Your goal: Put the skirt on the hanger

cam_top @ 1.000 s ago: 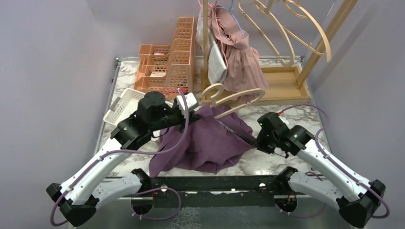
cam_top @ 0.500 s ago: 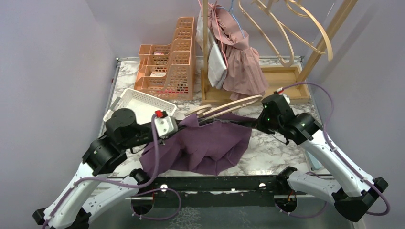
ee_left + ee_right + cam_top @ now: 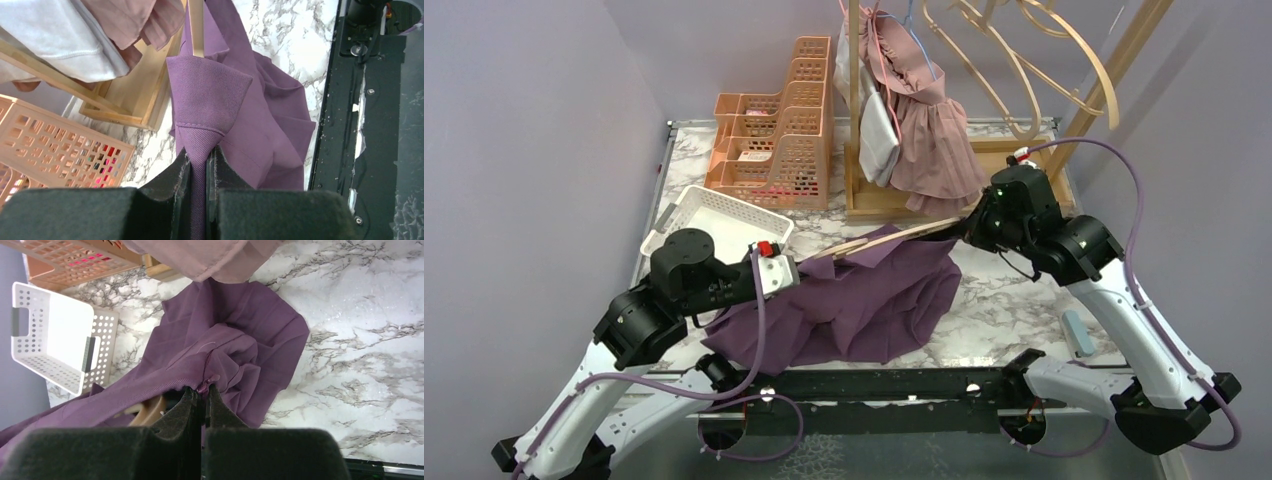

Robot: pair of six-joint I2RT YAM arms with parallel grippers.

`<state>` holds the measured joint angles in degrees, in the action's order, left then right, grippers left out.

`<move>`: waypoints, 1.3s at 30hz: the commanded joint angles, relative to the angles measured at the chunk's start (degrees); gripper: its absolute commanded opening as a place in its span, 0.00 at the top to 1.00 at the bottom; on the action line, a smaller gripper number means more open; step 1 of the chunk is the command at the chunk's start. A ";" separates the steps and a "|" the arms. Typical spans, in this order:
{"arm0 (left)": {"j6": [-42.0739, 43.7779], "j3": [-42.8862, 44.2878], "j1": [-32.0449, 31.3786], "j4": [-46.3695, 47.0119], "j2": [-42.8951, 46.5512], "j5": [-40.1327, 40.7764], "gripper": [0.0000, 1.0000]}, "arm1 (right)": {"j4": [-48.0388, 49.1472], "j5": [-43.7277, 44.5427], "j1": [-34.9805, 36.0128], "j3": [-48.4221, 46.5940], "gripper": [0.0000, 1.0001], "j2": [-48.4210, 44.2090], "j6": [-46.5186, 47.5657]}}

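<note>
White perforated plastic basket point(image 3: 714, 222) far left on marble table point(image 3: 1024, 300). Left gripper point(image 3: 199, 156) clamped tight on corner of purple fabric skirt point(image 3: 864, 300). Skirt's top edge raised along pale wooden hanger point(image 3: 894, 238), rest heaped on table. Right gripper point(image 3: 202, 389) pinching skirt's opposite edge, just below pink dress point(image 3: 934, 130) hanging on wooden rack point(image 3: 1014, 175).

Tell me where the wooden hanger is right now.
In the top view the hanger slants across mid-table between the left gripper and right gripper, above the purple skirt, just in front of the wooden rack's base.
</note>
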<state>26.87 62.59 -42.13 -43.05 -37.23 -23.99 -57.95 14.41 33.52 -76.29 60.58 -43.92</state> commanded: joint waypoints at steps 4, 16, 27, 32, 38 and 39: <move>-0.21 3.09 0.29 -0.75 -3.50 8.03 1.00 | -0.85 -6.03 -0.65 -2.17 0.99 -1.64 6.65; -1.17 6.97 0.29 0.50 -12.37 -5.99 1.00 | 14.61 -37.42 -0.65 1.40 0.99 -4.85 20.64; -10.45 18.46 0.29 8.21 -21.13 -14.00 1.00 | 16.41 -50.79 -0.65 -4.74 0.99 -4.88 33.33; -12.10 3.30 0.29 20.24 -19.12 -16.28 1.00 | 21.49 -54.54 -0.65 7.14 0.99 -10.37 41.72; -17.23 -14.89 0.29 40.89 -13.18 -13.86 1.00 | 16.44 -47.12 -0.65 11.17 0.77 -8.59 48.02; -17.54 -16.52 0.29 42.96 -12.33 -13.52 1.00 | 15.63 -47.42 -0.65 10.45 0.70 -7.99 48.92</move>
<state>12.97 50.92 -41.80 -19.62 -54.83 -36.62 -41.19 -33.56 32.56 -64.90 50.30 -1.39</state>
